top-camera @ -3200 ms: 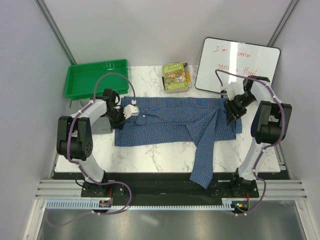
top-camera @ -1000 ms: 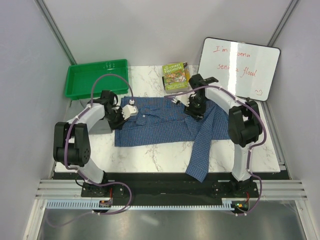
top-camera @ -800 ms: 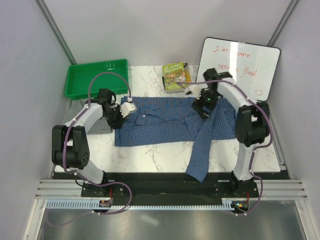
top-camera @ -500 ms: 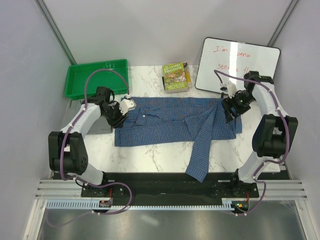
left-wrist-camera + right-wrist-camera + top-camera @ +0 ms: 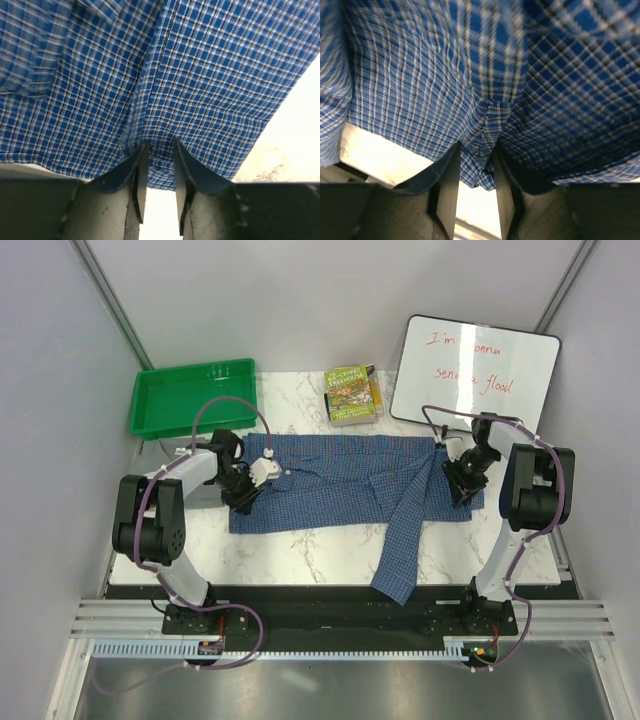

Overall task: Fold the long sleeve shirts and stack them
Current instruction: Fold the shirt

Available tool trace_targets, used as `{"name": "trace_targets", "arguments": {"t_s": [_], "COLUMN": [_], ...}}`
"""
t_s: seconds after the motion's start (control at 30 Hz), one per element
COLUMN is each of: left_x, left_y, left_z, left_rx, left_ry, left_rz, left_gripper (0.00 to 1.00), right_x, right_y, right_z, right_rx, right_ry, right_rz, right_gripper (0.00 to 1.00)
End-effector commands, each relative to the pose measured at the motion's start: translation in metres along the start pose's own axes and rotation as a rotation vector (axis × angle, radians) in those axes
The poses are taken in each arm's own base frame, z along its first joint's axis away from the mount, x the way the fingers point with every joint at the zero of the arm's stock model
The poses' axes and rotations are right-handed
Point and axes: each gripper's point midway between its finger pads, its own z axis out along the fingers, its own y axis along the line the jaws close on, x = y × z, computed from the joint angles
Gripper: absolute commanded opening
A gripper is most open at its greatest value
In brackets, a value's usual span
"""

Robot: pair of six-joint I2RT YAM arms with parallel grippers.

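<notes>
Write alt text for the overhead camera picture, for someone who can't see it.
A blue checked shirt lies spread across a marble table, one sleeve trailing over the near edge. The left hand is open at its left end, the right hand at its right end. Behind: a green tray, a book, a whiteboard.

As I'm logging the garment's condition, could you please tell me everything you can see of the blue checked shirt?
The blue shirt is thin woven cloth with a fine white check. It lies spread flat, widthwise, on the marble table, slightly creased. One sleeve crosses it diagonally and hangs over the near edge. The left arm's fingers are open at its left edge, the right arm's fingers at its right edge.
</notes>
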Motion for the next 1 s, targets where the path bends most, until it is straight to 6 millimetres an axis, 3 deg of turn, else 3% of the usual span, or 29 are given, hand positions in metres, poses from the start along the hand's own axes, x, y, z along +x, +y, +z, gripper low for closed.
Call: {"name": "trace_targets", "arguments": {"t_s": [0.0, 0.1, 0.13, 0.27, 0.37, 0.47, 0.5, 0.6, 0.77, 0.97], "left_x": [0.017, 0.027, 0.032, 0.027, 0.007, -0.016, -0.019, -0.025, -0.031, -0.031], "left_y": [-0.001, -0.023, -0.042, -0.081, -0.084, -0.073, -0.072, -0.068, -0.067, -0.065], "left_z": [0.015, 0.016, 0.017, 0.009, -0.005, -0.018, -0.021, -0.021, -0.014, -0.007], "left_rx": [-0.007, 0.019, 0.055, 0.119, 0.127, 0.097, 0.096, 0.103, 0.136, 0.142], "left_ry": [0.070, 0.105, 0.128, 0.116, 0.054, -0.003, -0.011, -0.012, -0.018, -0.004], "left_rz": [-0.009, 0.056, 0.078, 0.117, 0.089, 0.116, 0.122, 0.137, 0.135, 0.142], "left_gripper": [0.28, 0.22, 0.21, 0.21, 0.23, 0.30, 0.34, 0.40, 0.43, 0.47], "right_x": [0.031, 0.054, 0.065, 0.091, 0.099, 0.086, 0.072, 0.056, 0.031, 0.003], "right_y": [-0.009, -0.012, -0.011, -0.021, -0.016, 0.001, 0.006, 0.013, 0.012, -0.005], "right_z": [0.013, 0.009, 0.011, 0.000, -0.009, -0.026, -0.035, -0.047, -0.052, -0.050], "right_rx": [0.055, 0.089, 0.082, 0.115, 0.071, -0.004, -0.030, -0.064, -0.093, -0.087], "right_ry": [0.099, 0.139, 0.162, 0.208, 0.218, 0.153, 0.093, 0.030, -0.056, -0.107], "right_rz": [-0.004, -0.024, -0.040, -0.094, -0.115, -0.110, -0.120, -0.096, -0.042, 0.015], "right_gripper": [0.37, 0.32, 0.31, 0.29, 0.31, 0.40, 0.43, 0.55, 0.63, 0.64]}}
